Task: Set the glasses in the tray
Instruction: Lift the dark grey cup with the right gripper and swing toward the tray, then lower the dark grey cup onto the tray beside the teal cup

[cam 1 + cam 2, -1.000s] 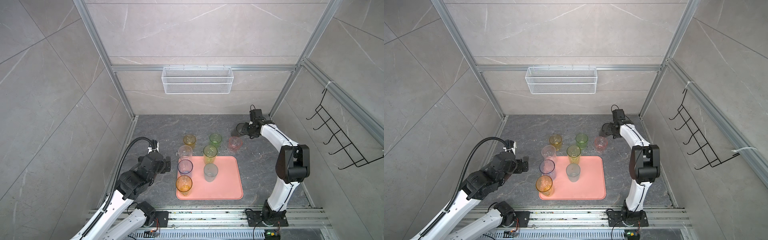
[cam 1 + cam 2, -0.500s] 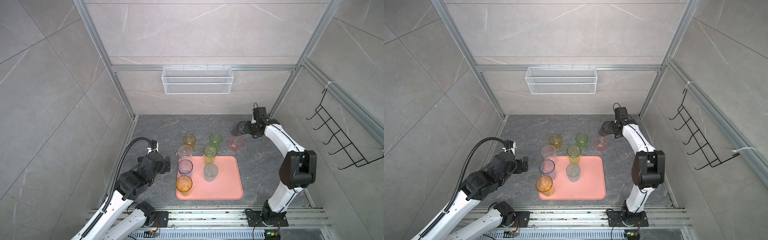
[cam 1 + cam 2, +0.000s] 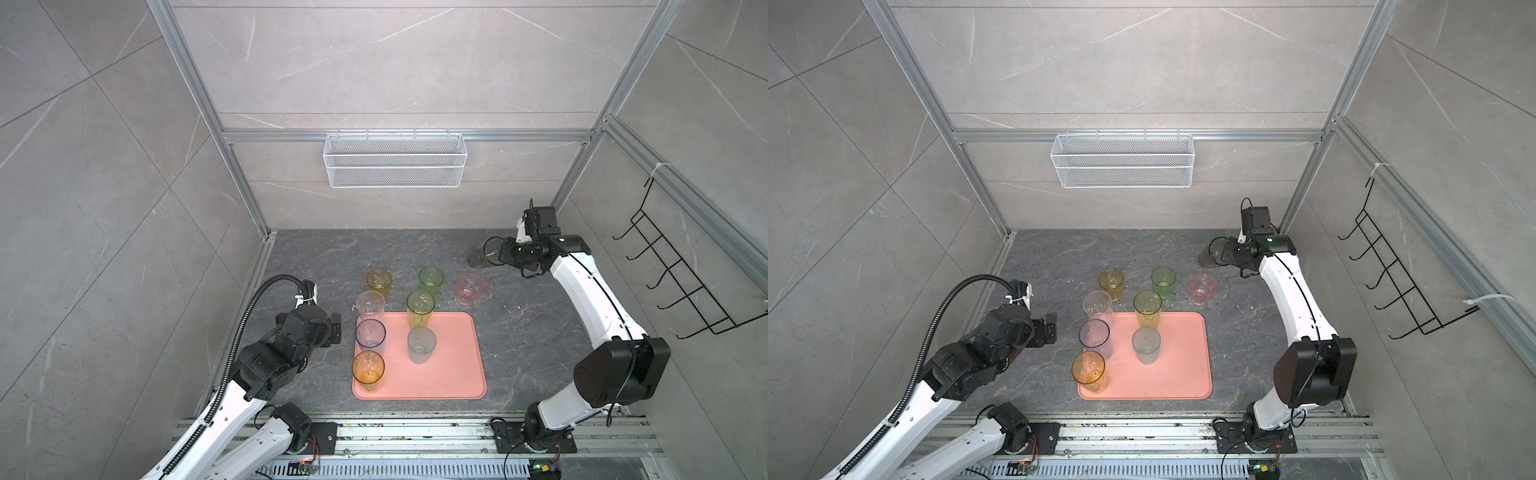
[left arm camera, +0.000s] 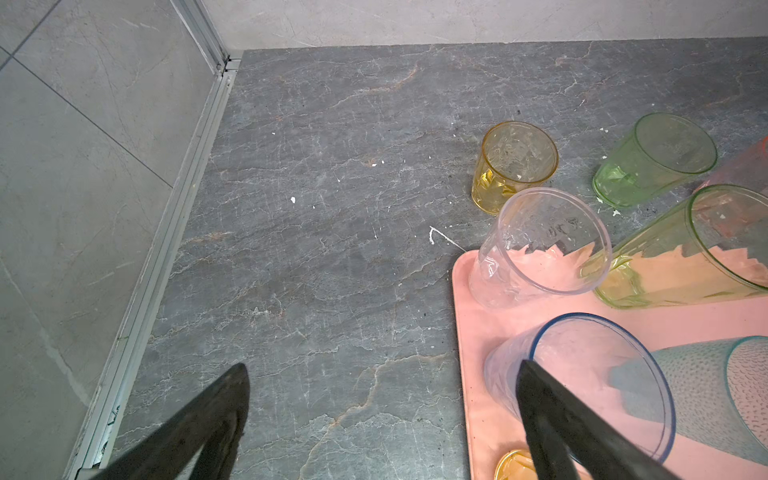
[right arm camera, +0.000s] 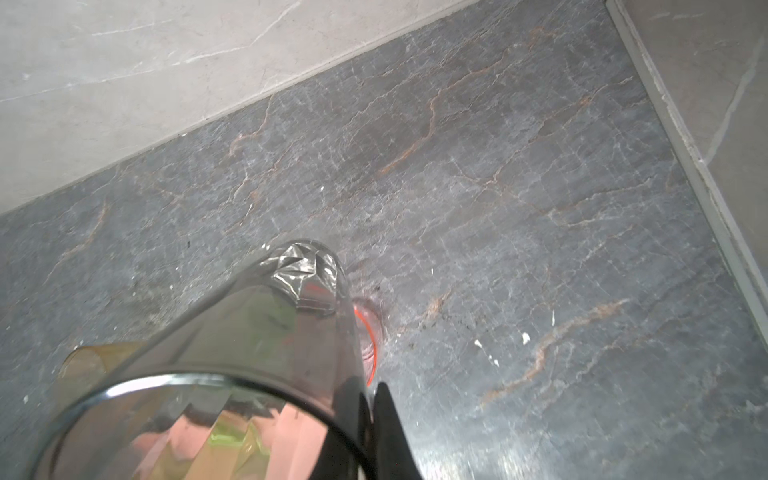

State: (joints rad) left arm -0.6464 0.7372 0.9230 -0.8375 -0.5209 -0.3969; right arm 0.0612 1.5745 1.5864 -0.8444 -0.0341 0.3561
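The salmon-pink tray (image 3: 453, 374) lies mid-table. On it stand an amber glass (image 3: 368, 370), a blue-rimmed glass (image 3: 370, 332), a teal-grey glass (image 3: 422, 345), a tall green glass (image 3: 420, 307) and a clear glass (image 4: 540, 245) at its far left corner. Beyond the tray, on the table, stand short amber (image 3: 379, 280), green (image 3: 431, 280) and pink (image 3: 471, 288) glasses. At the back right my right gripper (image 3: 500, 253) (image 5: 372, 399) is shut on the wall of a tilted smoky black glass (image 3: 480, 255) (image 5: 249, 332). My left gripper (image 3: 336, 330) (image 4: 382, 365) stands open and empty, left of the tray.
A white wire-mesh basket (image 3: 395, 166) hangs on the back wall. A black hook rack (image 3: 681, 282) is fixed to the right wall. Aluminium frame rails (image 4: 166, 232) edge the grey stone table at the left and back.
The right arm's elbow has swung out to the right and forward, while its gripper stays at the back right with the smoky glass. The left arm has not moved.
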